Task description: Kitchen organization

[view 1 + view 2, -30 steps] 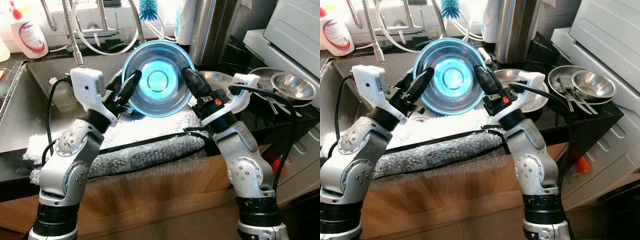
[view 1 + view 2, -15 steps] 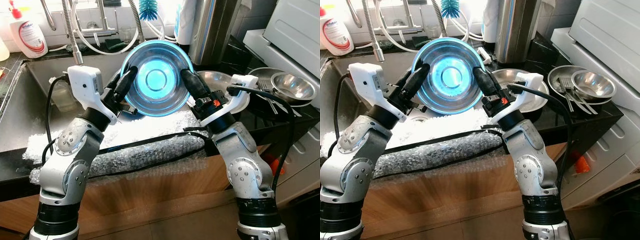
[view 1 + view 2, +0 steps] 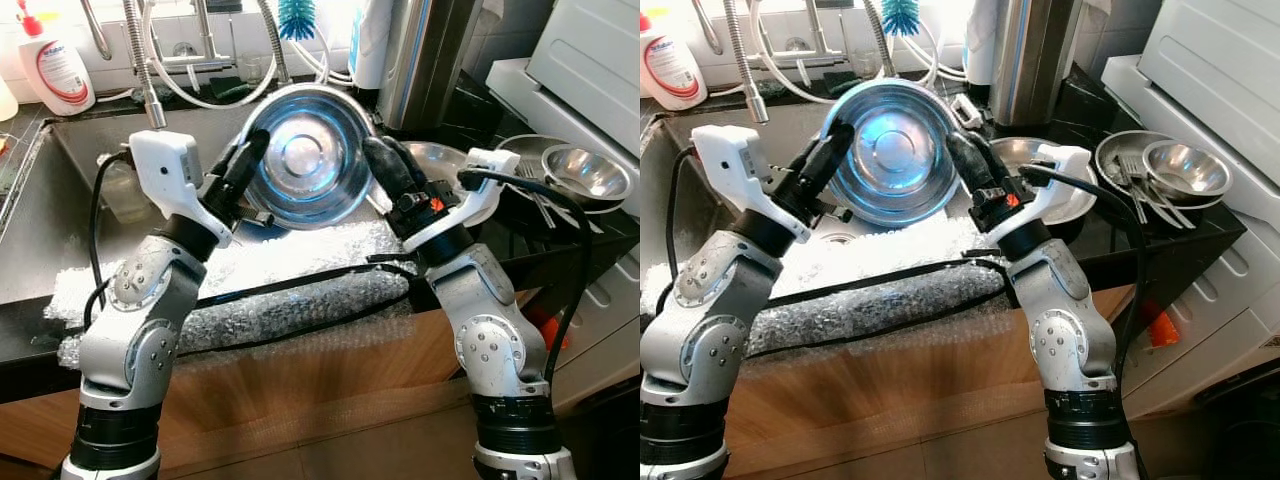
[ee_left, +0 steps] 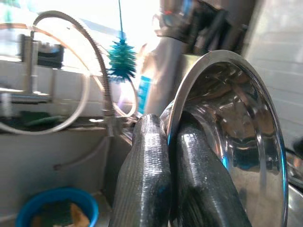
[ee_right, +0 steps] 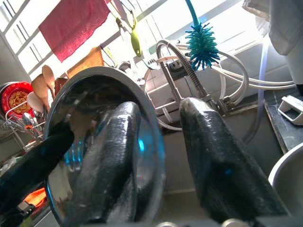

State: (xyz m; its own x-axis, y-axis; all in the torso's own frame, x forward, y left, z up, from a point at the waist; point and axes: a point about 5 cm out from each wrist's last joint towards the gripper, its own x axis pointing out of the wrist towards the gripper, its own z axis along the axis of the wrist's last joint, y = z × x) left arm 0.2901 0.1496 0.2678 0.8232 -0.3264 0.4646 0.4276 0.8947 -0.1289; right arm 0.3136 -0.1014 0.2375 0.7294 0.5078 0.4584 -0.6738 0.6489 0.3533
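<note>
A steel bowl (image 3: 305, 160) hangs on edge above the sink, its hollow facing me and tipped back a little. My left gripper (image 3: 250, 155) is shut on the bowl's left rim; the left wrist view shows both fingers (image 4: 147, 179) pinching the rim of the bowl (image 4: 236, 118). My right gripper (image 3: 385, 165) is at the bowl's right rim. In the right wrist view, one of its fingers (image 5: 109, 165) lies inside the bowl (image 5: 85, 109). The other stands outside with a gap, so this gripper (image 5: 161, 123) is open around the rim.
The sink (image 3: 80, 150) lies below, with a spring faucet (image 3: 145, 70) and a soap bottle (image 3: 58, 65) behind it. Bubble wrap (image 3: 280, 290) covers the counter's front edge. Steel plates and bowls with cutlery (image 3: 580, 170) stand on the right, and another steel bowl (image 3: 440, 160) sits behind my right gripper.
The bowl has tipped back and shifted slightly left, and its blue glare has faded. The right gripper's fingers have parted at the rim. The left gripper keeps its hold.
</note>
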